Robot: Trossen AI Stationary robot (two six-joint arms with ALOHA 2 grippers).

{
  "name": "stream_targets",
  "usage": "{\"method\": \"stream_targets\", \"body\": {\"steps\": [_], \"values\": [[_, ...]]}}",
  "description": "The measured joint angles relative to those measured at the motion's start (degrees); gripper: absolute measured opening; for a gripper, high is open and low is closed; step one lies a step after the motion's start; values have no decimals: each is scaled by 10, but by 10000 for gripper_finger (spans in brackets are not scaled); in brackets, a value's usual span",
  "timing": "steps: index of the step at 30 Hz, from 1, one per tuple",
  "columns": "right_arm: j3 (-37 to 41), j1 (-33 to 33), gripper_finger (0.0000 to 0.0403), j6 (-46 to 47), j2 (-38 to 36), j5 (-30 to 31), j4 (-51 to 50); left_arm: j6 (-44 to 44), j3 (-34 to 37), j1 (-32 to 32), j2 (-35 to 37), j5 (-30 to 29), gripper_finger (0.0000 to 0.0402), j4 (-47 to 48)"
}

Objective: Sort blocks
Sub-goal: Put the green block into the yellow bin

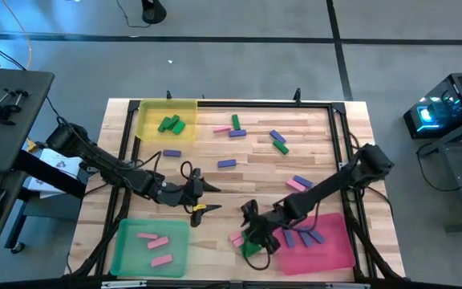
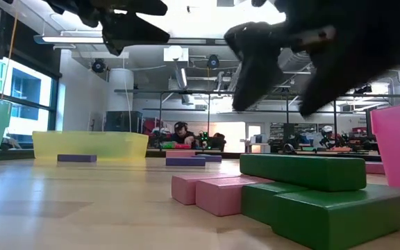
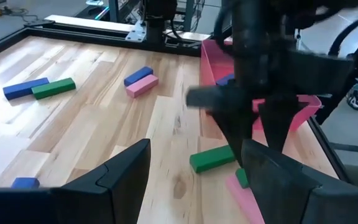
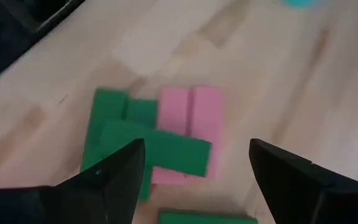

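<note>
A small cluster of green blocks point(image 4: 148, 146) and pink blocks point(image 4: 190, 118) lies on the wood table near its front edge, just left of the pink tray point(image 1: 335, 253). One green block rests across the others. My right gripper point(image 4: 197, 163) hangs open above this cluster point(image 1: 245, 242), its fingers pointing down at a slant with nothing between them. My left gripper point(image 1: 212, 197) stands open over bare wood at mid-table and faces the right arm. More blue, green and pink blocks point(image 1: 277, 141) lie scattered over the far half.
The yellow tray point(image 1: 147, 112) at the far left holds green blocks. Pink blocks lie in the green tray point(image 1: 127, 257) at the near left, and blue blocks in the pink tray. A black frame point(image 1: 339, 136) rims the table. Bare wood lies between the two arms.
</note>
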State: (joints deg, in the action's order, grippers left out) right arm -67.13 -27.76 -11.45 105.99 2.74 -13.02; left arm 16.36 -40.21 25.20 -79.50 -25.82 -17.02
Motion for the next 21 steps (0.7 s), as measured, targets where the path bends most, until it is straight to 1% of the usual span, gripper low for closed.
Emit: {"method": "stream_targets", "body": {"steps": [5, 9, 14, 19, 21], "values": [[0, 0, 274, -144, 19, -63, 6, 0, 0, 1, 0, -1, 239, 5], [0, 5, 272, -202, 32, -105, 5, 0, 0, 0, 0, -1, 239, 5], [0, 23, 266, -248, 52, -139, 21, -10, 0, 0, 0, -1, 239, 5], [0, 46, 265, -244, 65, -180, 51, -10, 0, -1, 0, -2, 239, 5], [-1, 54, 264, -244, 70, -186, 56, -10, 0, -1, 0, -2, 239, 5]]}}
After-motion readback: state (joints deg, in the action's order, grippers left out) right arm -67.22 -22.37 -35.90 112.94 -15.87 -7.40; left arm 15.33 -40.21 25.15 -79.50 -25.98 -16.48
